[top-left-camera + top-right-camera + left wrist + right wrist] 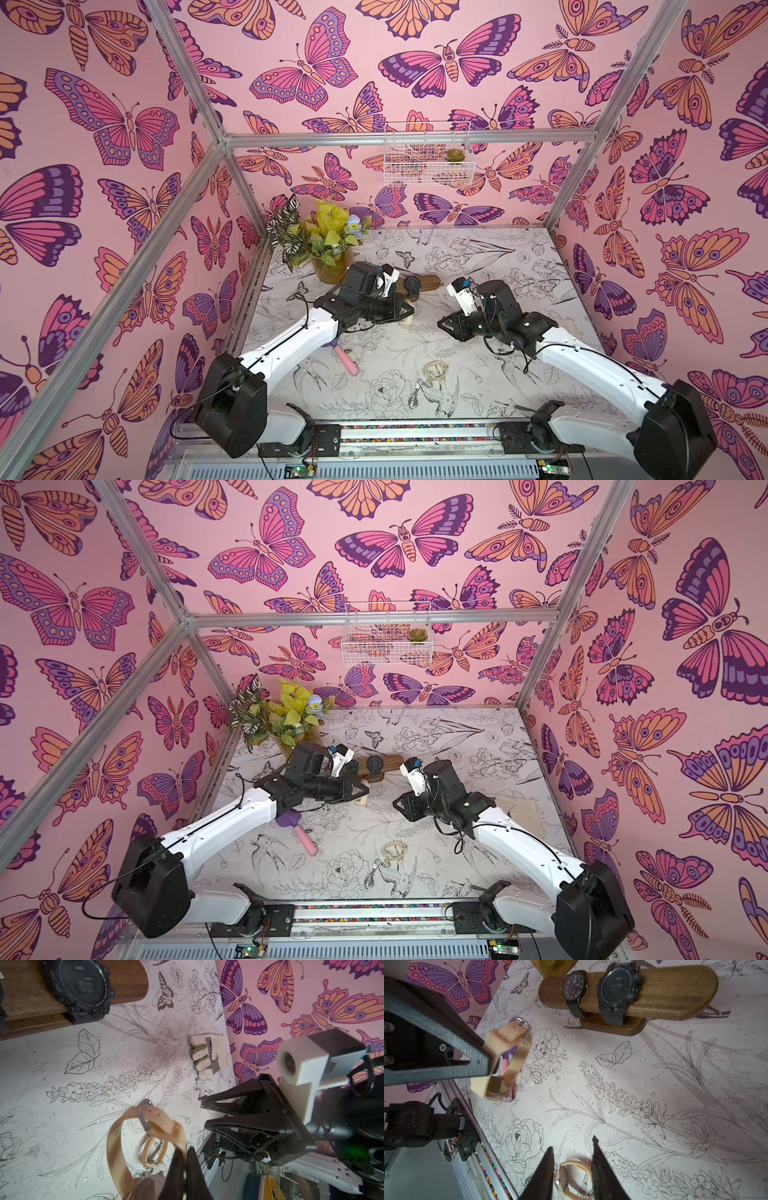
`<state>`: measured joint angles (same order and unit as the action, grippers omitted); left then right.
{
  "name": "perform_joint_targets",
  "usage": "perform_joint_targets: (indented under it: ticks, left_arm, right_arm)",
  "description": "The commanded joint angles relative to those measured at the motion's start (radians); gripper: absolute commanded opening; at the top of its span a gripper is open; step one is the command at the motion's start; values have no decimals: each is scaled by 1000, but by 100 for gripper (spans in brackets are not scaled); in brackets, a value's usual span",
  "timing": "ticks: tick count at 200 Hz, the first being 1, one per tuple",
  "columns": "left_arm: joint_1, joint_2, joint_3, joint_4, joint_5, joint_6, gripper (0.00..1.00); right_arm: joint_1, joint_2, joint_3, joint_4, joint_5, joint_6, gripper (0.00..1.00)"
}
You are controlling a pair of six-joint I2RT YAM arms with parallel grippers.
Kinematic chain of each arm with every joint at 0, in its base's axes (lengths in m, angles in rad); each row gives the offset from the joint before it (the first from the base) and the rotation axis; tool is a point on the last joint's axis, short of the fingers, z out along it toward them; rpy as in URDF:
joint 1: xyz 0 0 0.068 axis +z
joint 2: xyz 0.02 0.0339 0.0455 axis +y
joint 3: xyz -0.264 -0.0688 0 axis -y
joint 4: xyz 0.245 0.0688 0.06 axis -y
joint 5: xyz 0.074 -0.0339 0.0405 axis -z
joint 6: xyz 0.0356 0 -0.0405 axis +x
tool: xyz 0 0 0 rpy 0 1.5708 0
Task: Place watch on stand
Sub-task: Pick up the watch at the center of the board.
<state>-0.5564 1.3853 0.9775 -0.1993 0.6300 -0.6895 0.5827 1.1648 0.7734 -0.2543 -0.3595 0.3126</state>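
Two black watches (618,987) wrap the rounded wooden stand (664,993).
Left gripper (185,1151) pinches a smooth-strapped beige watch (115,1147); right gripper (573,1142) half-open, empty.

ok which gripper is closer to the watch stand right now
Left. The left gripper, shut on a beige watch, is just in front of the stand; the right gripper, open and empty, sits farther out.

Honestly not much to read here. The chunky black digital watch (83,989) on the stand (128,982), out ahead of the left claw (184,1153), has blocky digits on its screen and tiny print round the bezel, all too blurry to make out. Same with the dial marks on the black analog watch (575,987) beside it.
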Motion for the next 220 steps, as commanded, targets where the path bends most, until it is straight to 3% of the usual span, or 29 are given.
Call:
perform_joint_targets:
  ticks: [1, 101, 152, 220]
  left_arm:
    - [17, -8, 31, 70, 60, -27, 0]
    - [77, 6, 71, 217, 128, -98, 0]
    - [100, 37, 52, 353, 203, -211, 0]
    - [115, 95, 6, 614, 286, -413, 0]
  right_arm:
    - [-6, -24, 36, 17, 28, -15, 32]
    - [-5, -39, 118, 29, -46, -53, 36]
    - [-4, -16, 143, 97, -107, -56, 51]
    - [39, 85, 259, 123, -126, -91, 55]
